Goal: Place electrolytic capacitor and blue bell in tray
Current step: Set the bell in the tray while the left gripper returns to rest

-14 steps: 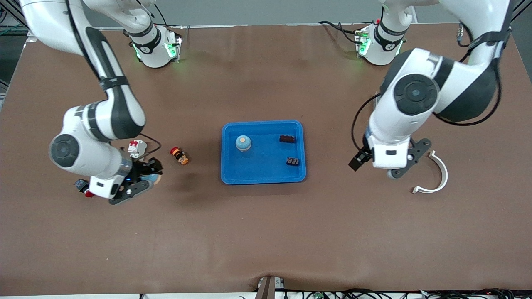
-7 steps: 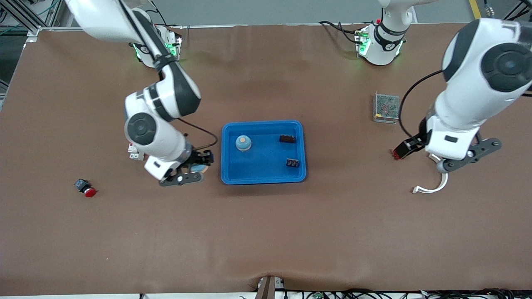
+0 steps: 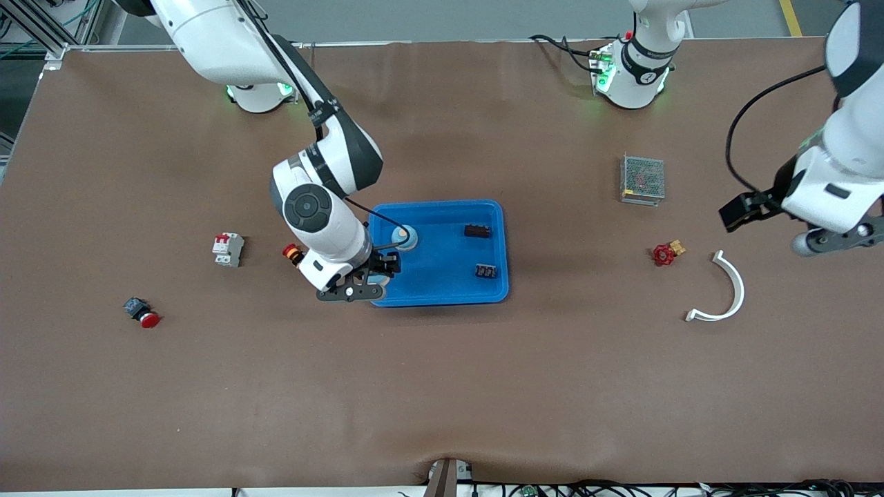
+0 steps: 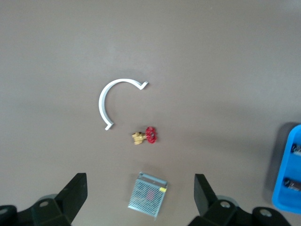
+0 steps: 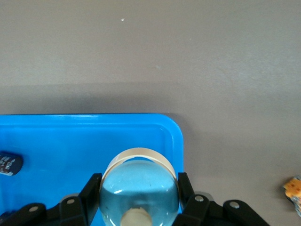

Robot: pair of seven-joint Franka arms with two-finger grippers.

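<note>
The bright-blue tray [image 3: 438, 293] lies mid-table. My right gripper [image 3: 366, 283] is shut on a pale blue bell [image 5: 139, 188] with a white rim and tan knob. It holds the bell over the tray's corner nearest the front camera, toward the right arm's end. In the tray lie a second blue dome with a tan top [image 3: 404, 237] and two dark small parts [image 3: 478, 230] [image 3: 486, 269]. One dark part shows at the edge of the right wrist view [image 5: 9, 163]. My left gripper [image 3: 839, 237] is open and empty, above the table at the left arm's end, and it also shows in the left wrist view [image 4: 139, 197].
A metal mesh box [image 3: 642, 179], a red valve [image 3: 664, 254] and a white curved piece [image 3: 725, 290] lie toward the left arm's end. A white breaker [image 3: 227, 248], a red-orange button [image 3: 293, 253] and a red push-button [image 3: 141, 312] lie toward the right arm's end.
My right arm has carried the bell from the right arm's end of the table to over the tray's corner. My left arm has swung outward, uncovering the mesh box and red valve.
</note>
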